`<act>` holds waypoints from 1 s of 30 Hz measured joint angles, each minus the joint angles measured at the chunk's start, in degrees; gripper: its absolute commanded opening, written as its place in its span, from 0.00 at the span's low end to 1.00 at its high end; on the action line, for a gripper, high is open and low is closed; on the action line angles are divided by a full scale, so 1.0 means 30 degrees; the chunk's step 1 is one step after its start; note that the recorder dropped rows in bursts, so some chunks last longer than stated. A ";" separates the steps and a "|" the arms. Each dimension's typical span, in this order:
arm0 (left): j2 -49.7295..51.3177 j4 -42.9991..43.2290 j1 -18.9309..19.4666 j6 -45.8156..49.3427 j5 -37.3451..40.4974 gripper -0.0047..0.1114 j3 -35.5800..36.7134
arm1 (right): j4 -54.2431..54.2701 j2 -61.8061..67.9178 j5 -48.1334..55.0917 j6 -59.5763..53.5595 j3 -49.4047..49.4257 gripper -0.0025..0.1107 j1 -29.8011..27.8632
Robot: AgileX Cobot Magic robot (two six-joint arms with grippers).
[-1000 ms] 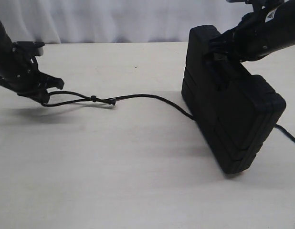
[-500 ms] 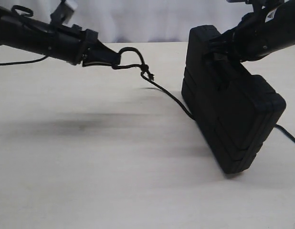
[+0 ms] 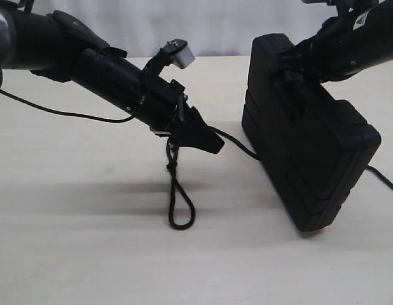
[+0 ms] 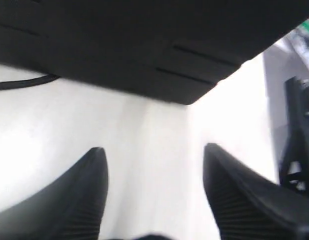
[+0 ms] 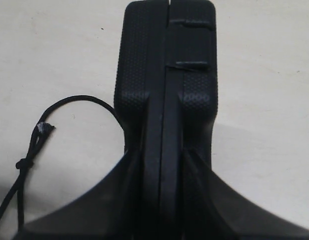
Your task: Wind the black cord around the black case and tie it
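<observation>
The black case (image 3: pixel 311 159) stands on edge at the right of the table, and my right gripper (image 3: pixel 292 63) is shut on its top rim. In the right wrist view the fingers flank the case (image 5: pixel 167 75), with my right gripper (image 5: pixel 163 150) clamped on its seam. My left gripper (image 3: pixel 212 143) points at the case's near side. Its jaws are wide apart over bare table, so my left gripper (image 4: pixel 154 150) is open. The black cord (image 3: pixel 173 166) lies as a knotted loop on the table, then runs to the case. The cord (image 5: pixel 79 97) curls beside the case.
A thin black arm cable (image 3: pixel 56 111) trails over the light table (image 3: pixel 88 254) at the left. The cord's other stretch (image 3: pixel 384 179) comes out from behind the case at the right. A white curtain (image 3: pixel 152 25) closes the back.
My left arm swung right toward the case and its jaws opened. The cord loop, held up before, now lies on the table. The right gripper and case have not moved.
</observation>
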 measured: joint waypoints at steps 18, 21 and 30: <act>0.0000 2.2907 -0.0333 -0.4188 -0.9284 0.50 0.0000 | 0.0000 0.0000 0.0000 0.0000 0.0000 0.06 0.0000; 0.0000 2.3093 -0.0568 0.1011 -0.8455 0.50 0.0042 | 0.0000 0.0000 0.0000 0.0000 0.0000 0.06 0.0000; 0.0000 2.0719 -0.1182 1.1587 -0.7379 0.50 0.0076 | 0.0000 0.0000 0.0000 -0.0032 0.0000 0.06 0.0000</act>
